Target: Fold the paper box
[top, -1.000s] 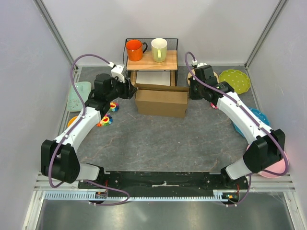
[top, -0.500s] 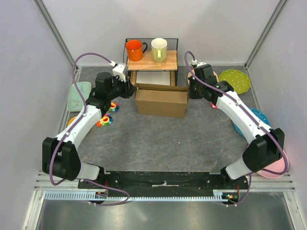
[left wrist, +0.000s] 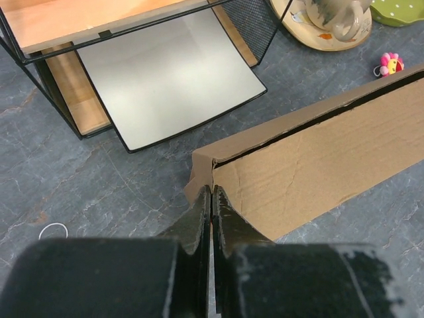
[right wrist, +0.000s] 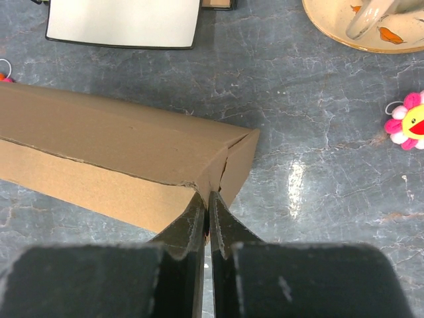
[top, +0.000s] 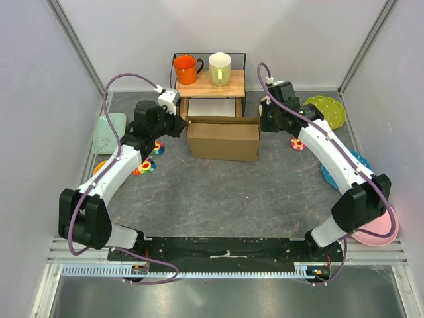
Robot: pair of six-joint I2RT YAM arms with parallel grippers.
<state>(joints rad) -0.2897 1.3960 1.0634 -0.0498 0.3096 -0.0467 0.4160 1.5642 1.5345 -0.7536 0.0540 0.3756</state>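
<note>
At my remote station, the paper box (left wrist: 318, 165) runs off the right edge of the left wrist view and off the left edge of the right wrist view. The left gripper (left wrist: 212, 191) is closed at the box's corner, and I cannot tell whether cardboard lies between its tips. Its housing is a dark blur. The mug (left wrist: 334, 16) is cropped at the top. Overhead, the right arm hides part of the pink plate (top: 387, 228).

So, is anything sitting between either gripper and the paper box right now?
Nothing visible. The left gripper is closed right at the left corner of the paper box, the right gripper pinched on its right corner. The wire rack and white tray sit behind the box, clear of both.
</note>
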